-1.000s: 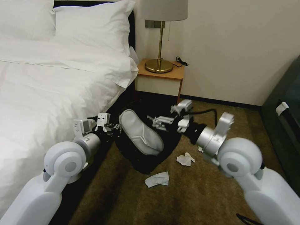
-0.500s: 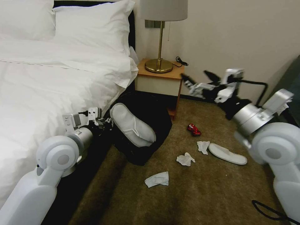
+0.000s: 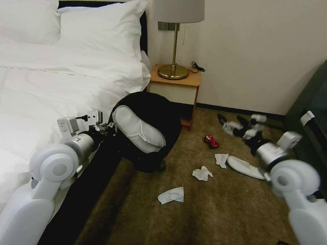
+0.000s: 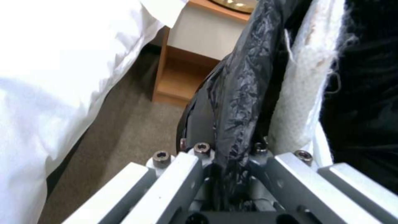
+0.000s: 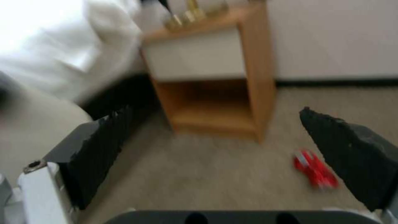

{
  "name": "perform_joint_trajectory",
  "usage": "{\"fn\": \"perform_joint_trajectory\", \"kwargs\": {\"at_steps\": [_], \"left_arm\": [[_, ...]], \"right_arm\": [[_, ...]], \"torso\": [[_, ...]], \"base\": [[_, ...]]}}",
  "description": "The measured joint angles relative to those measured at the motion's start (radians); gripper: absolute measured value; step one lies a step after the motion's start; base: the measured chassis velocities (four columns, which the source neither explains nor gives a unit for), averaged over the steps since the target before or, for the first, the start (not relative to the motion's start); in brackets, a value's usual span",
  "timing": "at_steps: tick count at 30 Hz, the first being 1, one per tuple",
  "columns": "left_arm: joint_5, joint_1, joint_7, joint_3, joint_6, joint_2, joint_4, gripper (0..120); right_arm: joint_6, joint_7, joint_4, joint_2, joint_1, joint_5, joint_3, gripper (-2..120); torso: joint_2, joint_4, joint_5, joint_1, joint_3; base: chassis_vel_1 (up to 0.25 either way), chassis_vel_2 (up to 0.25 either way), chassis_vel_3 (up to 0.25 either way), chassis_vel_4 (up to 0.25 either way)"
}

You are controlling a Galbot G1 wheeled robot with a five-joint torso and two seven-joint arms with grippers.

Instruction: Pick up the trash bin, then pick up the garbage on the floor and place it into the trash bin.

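The black trash bin [image 3: 160,112] hangs tilted above the floor beside the bed, and a white slipper [image 3: 138,131] sticks out of its mouth. My left gripper [image 3: 108,128] is shut on the bin's rim; the left wrist view shows it [image 4: 230,155] pinching the black liner [image 4: 240,81] next to the slipper [image 4: 303,93]. My right gripper [image 3: 232,123] is open and empty, high over the carpet [image 3: 211,211], with a crushed red can [image 3: 211,141] ahead and below. The right wrist view shows the gripper [image 5: 226,149] and the can [image 5: 315,169]. A second slipper [image 3: 246,167] and three white tissues [image 3: 221,159] [image 3: 202,173] [image 3: 171,195] lie on the floor.
The white bed [image 3: 51,88] runs along my left. A wooden nightstand [image 3: 174,85] with a brass lamp [image 3: 173,69] stands against the back wall, also in the right wrist view [image 5: 211,71]. A dark cabinet [image 3: 308,129] closes the right side.
The right arm left the bin, swung up and right, then dropped toward the floor near the red can. The left arm raised the bin with the slipper in it, toward the bed.
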Motion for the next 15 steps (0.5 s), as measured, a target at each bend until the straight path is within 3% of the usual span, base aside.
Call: {"fn": "perform_joint_trajectory", "kwargs": {"at_steps": [15], "left_arm": [[-0.027,-0.019,0.007,-0.004,0.000,0.010,-0.027,1]], "right_arm": [[0.078,-0.098,-0.376,0.142,0.081,-0.238,-0.179,100]], "torso": [[0.000,-0.0001,-0.0001,0.000,0.000]], "base": [[0.000,0.000,0.000,0.000]]}}
